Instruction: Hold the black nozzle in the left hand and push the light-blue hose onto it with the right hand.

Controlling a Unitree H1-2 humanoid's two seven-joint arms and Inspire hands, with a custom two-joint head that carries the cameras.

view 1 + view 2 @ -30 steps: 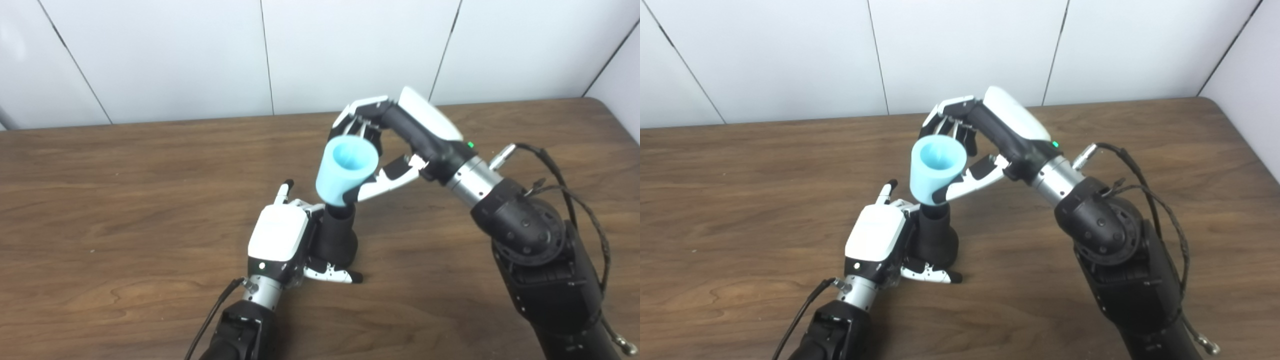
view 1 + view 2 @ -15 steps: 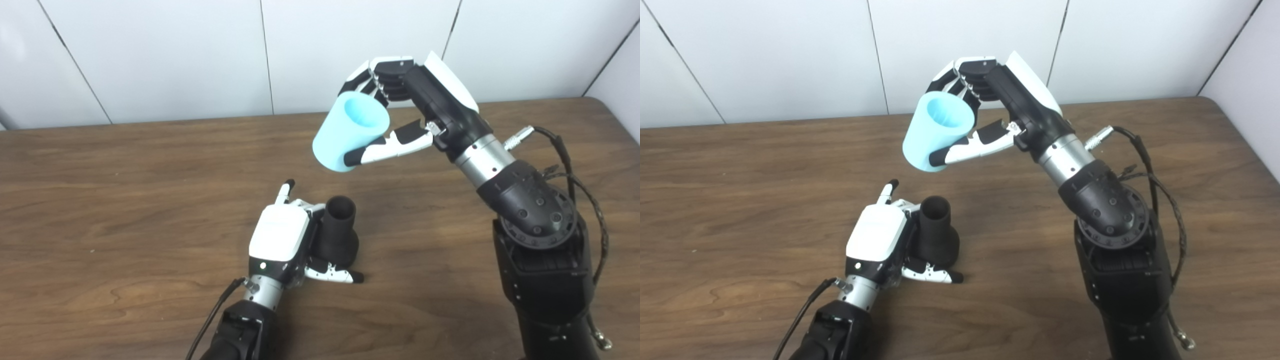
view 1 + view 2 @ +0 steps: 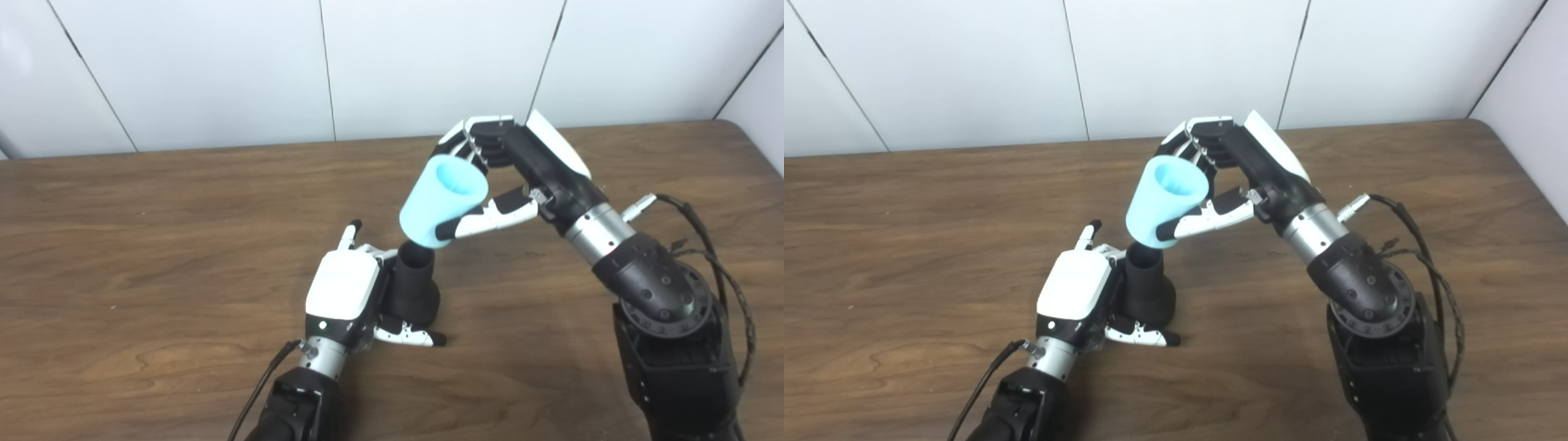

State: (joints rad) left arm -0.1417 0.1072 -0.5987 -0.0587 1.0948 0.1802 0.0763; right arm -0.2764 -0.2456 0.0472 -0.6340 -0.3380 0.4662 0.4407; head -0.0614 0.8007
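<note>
The light-blue hose covers part of the black nozzle rim; the left hand hides the nozzle's left side

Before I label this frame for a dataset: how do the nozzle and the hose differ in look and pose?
The nozzle is black and upright on the table; the hose is light blue, tilted, in the air. The nozzle is narrower at top, the hose wider. Both are hollow and held.

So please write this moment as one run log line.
left hand: shut on black nozzle | right hand: shut on light-blue hose | hose: tilted, at nozzle mouth, not seated
</note>
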